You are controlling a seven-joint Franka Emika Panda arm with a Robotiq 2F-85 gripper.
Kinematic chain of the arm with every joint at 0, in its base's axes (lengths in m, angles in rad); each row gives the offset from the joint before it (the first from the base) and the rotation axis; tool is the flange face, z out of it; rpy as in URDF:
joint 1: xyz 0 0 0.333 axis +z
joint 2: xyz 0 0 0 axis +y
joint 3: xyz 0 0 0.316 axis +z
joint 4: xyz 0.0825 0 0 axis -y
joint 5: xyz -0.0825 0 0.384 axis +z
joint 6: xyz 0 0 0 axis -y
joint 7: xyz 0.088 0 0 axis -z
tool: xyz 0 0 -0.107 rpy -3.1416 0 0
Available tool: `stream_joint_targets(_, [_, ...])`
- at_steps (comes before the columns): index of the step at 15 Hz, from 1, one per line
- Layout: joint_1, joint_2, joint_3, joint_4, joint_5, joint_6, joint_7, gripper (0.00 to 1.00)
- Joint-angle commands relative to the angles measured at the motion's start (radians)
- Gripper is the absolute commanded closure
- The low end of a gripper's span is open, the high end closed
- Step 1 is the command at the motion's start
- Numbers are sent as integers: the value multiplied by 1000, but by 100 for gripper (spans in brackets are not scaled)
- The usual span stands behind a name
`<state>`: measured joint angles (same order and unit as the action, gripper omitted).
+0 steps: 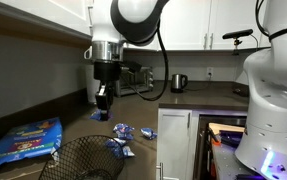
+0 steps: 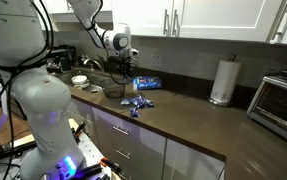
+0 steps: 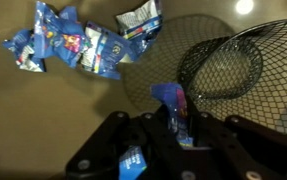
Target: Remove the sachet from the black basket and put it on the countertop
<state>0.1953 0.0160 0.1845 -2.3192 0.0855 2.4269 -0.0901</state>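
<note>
My gripper (image 3: 179, 128) is shut on a blue sachet (image 3: 171, 104), which sticks up between the fingers. In an exterior view the gripper (image 1: 103, 103) hangs above the countertop (image 1: 148, 118), just beyond the black basket (image 1: 83, 158), with a bit of blue at its tips. The wrist view shows the basket (image 3: 223, 65) off to the right, its mesh looking empty where I can see it. Several like sachets lie on the countertop (image 3: 68, 45), also seen in both exterior views (image 1: 121, 131) (image 2: 135, 103).
A large flat blue box (image 1: 23, 140) lies beside the basket. A toaster (image 1: 133, 78) and a kettle (image 1: 179, 82) stand at the back. A paper towel roll (image 2: 221, 80) and a toaster oven (image 2: 281, 100) stand further along the counter.
</note>
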Motion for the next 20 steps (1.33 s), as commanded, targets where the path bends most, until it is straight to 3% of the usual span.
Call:
stream_joint_targets(1, [-43, -19, -40, -27, 1, 67, 24, 95])
stream_joint_targets(10, [-91, 108, -118, -2, -92, 155, 116, 96])
stream_joint_targets(14, [-98, 176, -133, 3, -79, 162, 130, 96])
stream_joint_targets(15, [-100, 185, -134, 4, -75, 153, 125, 89])
stream_joint_targets(17, [-102, 194, -134, 1, -68, 149, 120, 60])
stream_joint_targets(20, [-98, 182, -125, -10, -60, 131, 111, 43])
